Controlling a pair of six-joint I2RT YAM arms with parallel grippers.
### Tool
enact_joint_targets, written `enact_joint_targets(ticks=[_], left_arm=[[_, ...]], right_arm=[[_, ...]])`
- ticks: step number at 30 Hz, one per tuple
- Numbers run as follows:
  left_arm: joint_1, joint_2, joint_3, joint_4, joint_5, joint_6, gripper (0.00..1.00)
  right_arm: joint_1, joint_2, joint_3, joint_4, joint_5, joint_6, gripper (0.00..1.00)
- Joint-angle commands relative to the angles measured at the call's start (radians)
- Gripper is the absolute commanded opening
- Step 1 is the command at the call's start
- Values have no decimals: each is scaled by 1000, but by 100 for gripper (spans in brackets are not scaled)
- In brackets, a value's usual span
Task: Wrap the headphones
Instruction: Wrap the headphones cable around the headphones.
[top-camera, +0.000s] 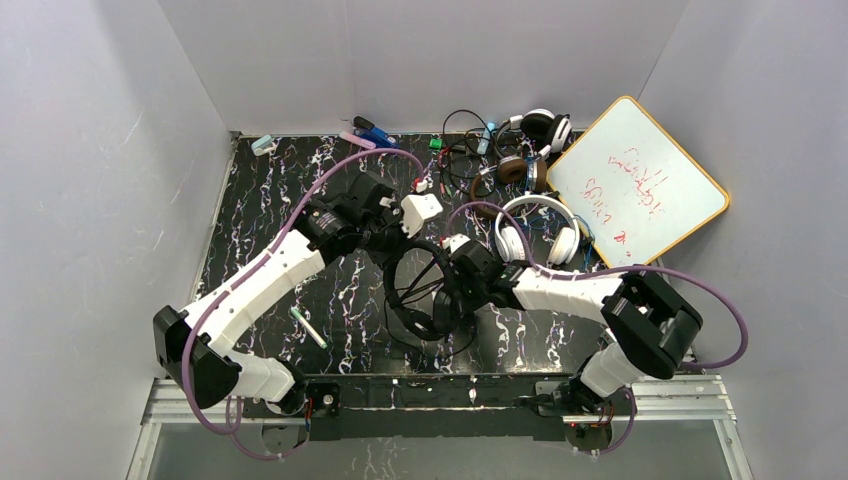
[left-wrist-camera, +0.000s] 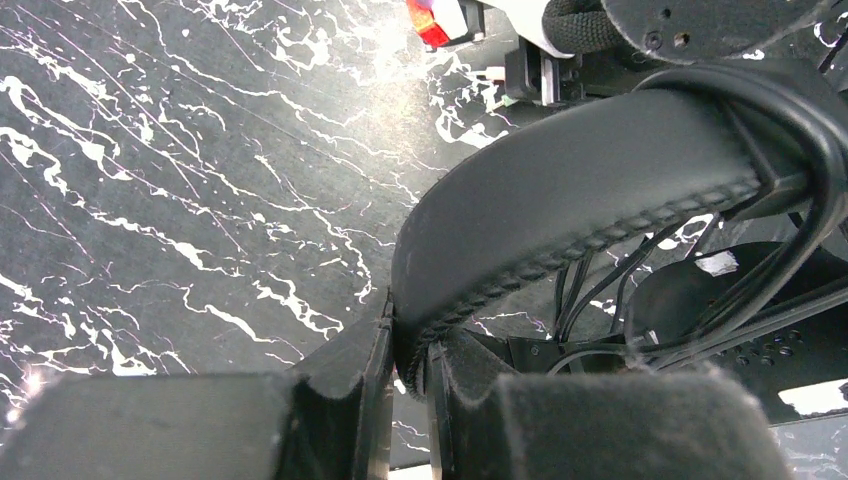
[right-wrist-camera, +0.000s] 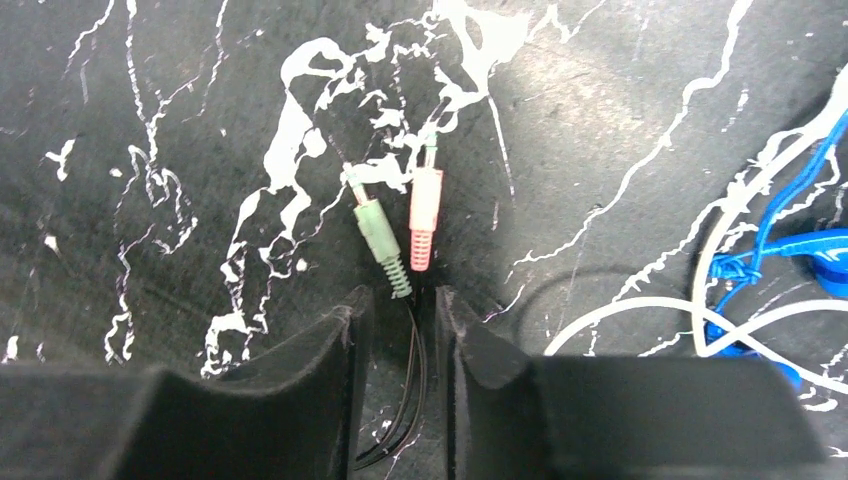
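The black headphones (top-camera: 415, 295) hang in the middle of the table with their thin cords looped inside the frame. My left gripper (top-camera: 396, 248) is shut on their padded headband (left-wrist-camera: 560, 190), and its jaws (left-wrist-camera: 410, 340) pinch the stitched edge. My right gripper (top-camera: 447, 300) sits low at the headset's right side. In the right wrist view its jaws (right-wrist-camera: 400, 305) stand apart, with two thin black cords (right-wrist-camera: 412, 370) running between them untouched. Just past the tips lie a green plug (right-wrist-camera: 380, 245) and a pink plug (right-wrist-camera: 423, 225). White headphones (top-camera: 537, 228) and brown-cupped headphones (top-camera: 512, 170) lie at the back right.
A whiteboard (top-camera: 636, 185) leans at the back right corner. A further headset (top-camera: 545, 126) and tangled cables lie left of it, with markers (top-camera: 370, 131) at the back wall. A pen (top-camera: 308, 328) lies front left. White (right-wrist-camera: 740, 318) and blue (right-wrist-camera: 790, 235) cables lie right of my right gripper.
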Motion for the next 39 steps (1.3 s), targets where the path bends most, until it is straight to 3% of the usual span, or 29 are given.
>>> enact_joint_targets(ticks=[1,7,15,25,34,39], left_arm=[[-6,-52,-9,9,29,-15,0],[-6,-58,-10,7,26,-16,0],[-7,-62,-12,1,24,-20,0],[-7,-60,9,12,-104,-86,0],[-8,-75,17,40,-117,-147,0],[-8,-69,47,39,-311,-264,0]], right_arm=[[15,50,22,-58,101,8,32],[28,60,53,-88,150,9,1],[-23,-88,93,-57,215,-6,1],[-413,-288,143,-36,88,-28,1],[-708,-129,336,-18,-94,14,1],[-742,-83,404,-21,-142,5,1]])
